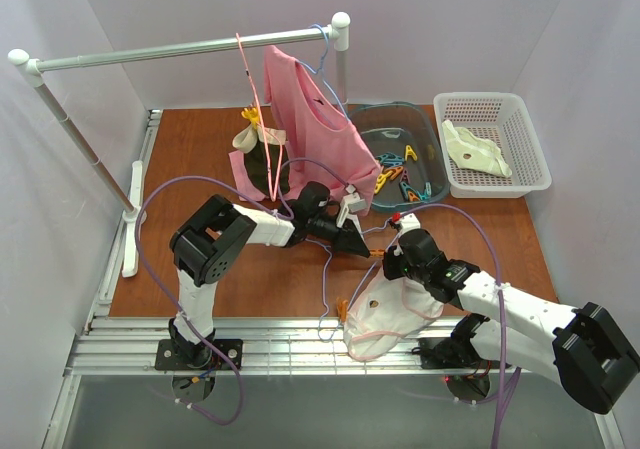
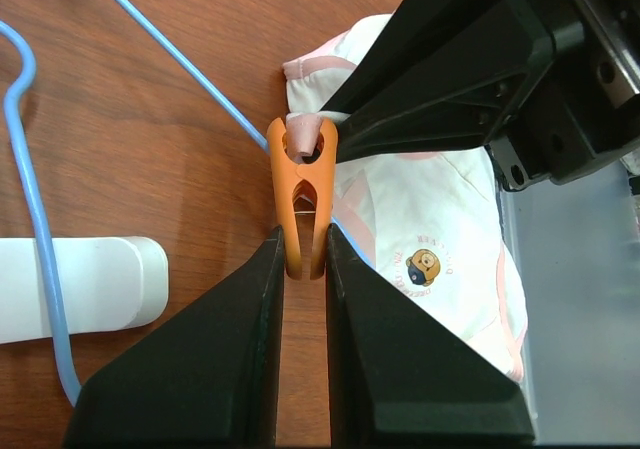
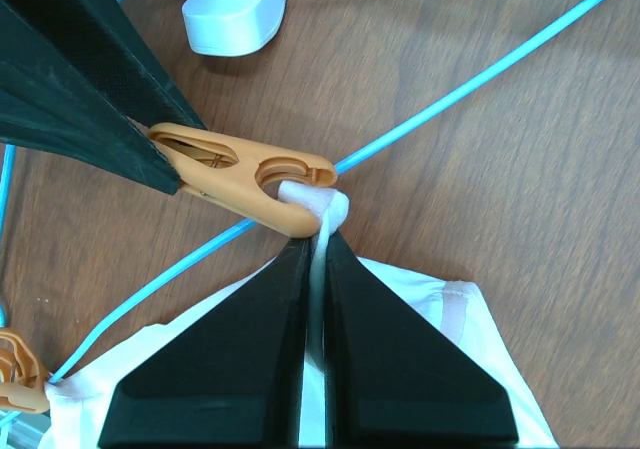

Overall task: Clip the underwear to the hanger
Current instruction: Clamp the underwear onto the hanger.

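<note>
The underwear [image 1: 392,314] is pale, with pink edging and a small bear print, and lies at the table's near edge. My right gripper [image 3: 318,244] is shut on a bunched fold of its waistband [image 3: 322,205]. My left gripper [image 2: 303,259] is shut on the handle end of an orange clothespin [image 2: 303,174]. The clothespin's mouth sits around that fold, right where the light-blue hanger wire [image 3: 480,79] crosses. The hanger lies flat on the table, and its wire [image 2: 28,169] runs under the fabric. A second orange clothespin [image 3: 15,374] grips the underwear's other corner.
A white rack foot [image 2: 80,289] lies beside the hanger. The rail [image 1: 180,49] at the back carries a pink garment [image 1: 315,129] and a pink hanger [image 1: 255,99]. A teal tub [image 1: 430,129] holds several clothespins. A white basket [image 1: 495,184] holds a cream garment.
</note>
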Controlling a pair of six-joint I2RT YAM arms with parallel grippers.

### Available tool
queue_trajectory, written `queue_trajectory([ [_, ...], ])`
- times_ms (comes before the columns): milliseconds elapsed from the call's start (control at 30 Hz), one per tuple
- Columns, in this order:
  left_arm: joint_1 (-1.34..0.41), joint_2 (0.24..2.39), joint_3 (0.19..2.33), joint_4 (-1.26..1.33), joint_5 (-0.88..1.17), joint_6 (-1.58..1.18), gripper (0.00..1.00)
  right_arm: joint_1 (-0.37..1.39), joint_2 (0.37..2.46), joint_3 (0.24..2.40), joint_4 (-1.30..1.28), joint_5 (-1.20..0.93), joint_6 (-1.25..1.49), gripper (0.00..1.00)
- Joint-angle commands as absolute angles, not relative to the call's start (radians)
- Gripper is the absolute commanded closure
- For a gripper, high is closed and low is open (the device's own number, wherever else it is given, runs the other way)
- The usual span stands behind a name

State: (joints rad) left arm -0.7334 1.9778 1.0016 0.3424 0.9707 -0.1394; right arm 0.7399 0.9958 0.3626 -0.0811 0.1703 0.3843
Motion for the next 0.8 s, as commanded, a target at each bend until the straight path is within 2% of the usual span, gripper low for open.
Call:
queue_trajectory([
  [0,-0.741,1.983,1.026,0.325,0.957,-0.132,0.9,0.738,0.988,0.356,-0.075,0.158,0.383,0.97],
  [767,-0.742,1.999,1.069,0.227,0.937,-0.092,0.9,0.738,0.992,0.351,-0.075,0.155,0.38,0.97],
])
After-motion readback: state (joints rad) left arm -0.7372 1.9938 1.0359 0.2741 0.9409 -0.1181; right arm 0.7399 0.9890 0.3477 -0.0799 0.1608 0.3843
